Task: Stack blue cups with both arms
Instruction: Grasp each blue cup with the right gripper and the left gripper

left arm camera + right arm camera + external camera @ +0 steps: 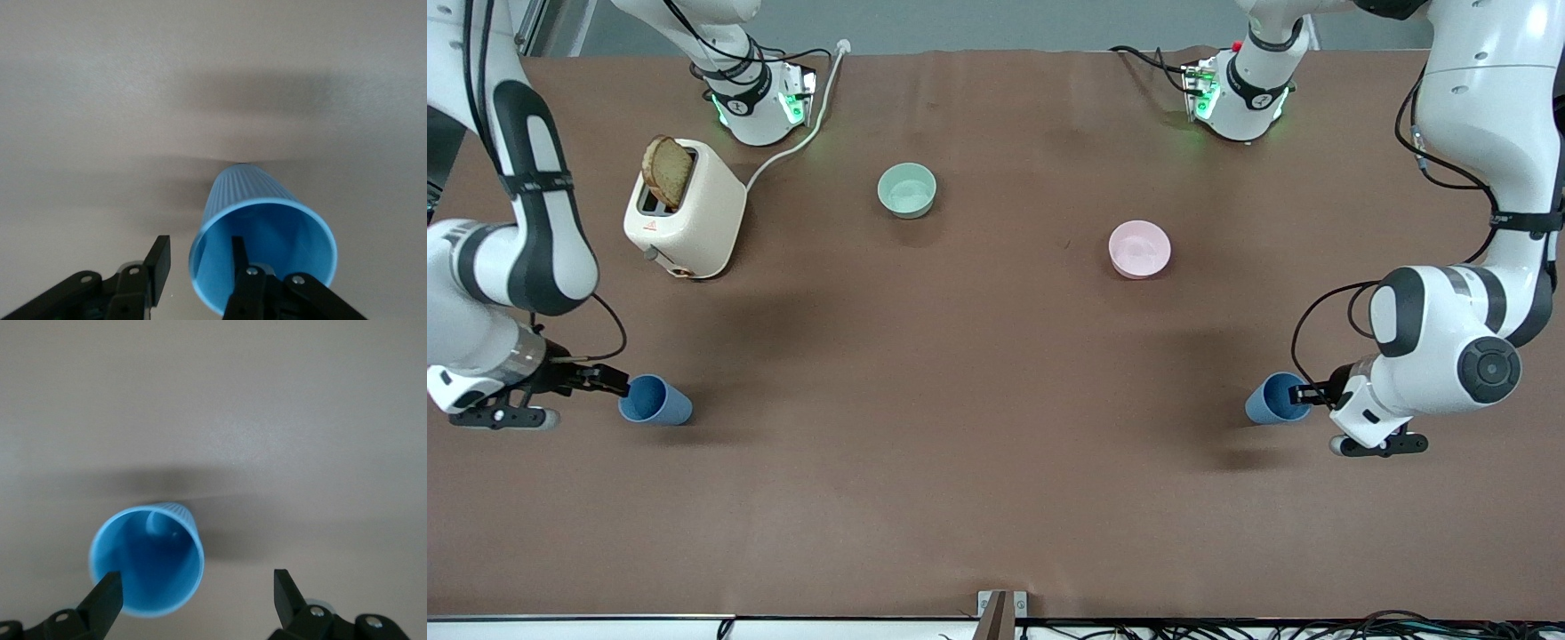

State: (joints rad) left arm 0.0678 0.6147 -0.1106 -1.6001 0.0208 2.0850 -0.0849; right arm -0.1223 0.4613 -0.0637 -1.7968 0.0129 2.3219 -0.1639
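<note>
Left wrist view only: left gripper fingers astride blue cup rim.

Blue cups — pale green bowl, pink bowl, cream toaster

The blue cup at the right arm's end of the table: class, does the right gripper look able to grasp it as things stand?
Probably yes. The right gripper is open above the rim of the blue cup, both fingers still clear of it. Nothing lies between them, though the jaws look off-centre and may need shifting.
</note>
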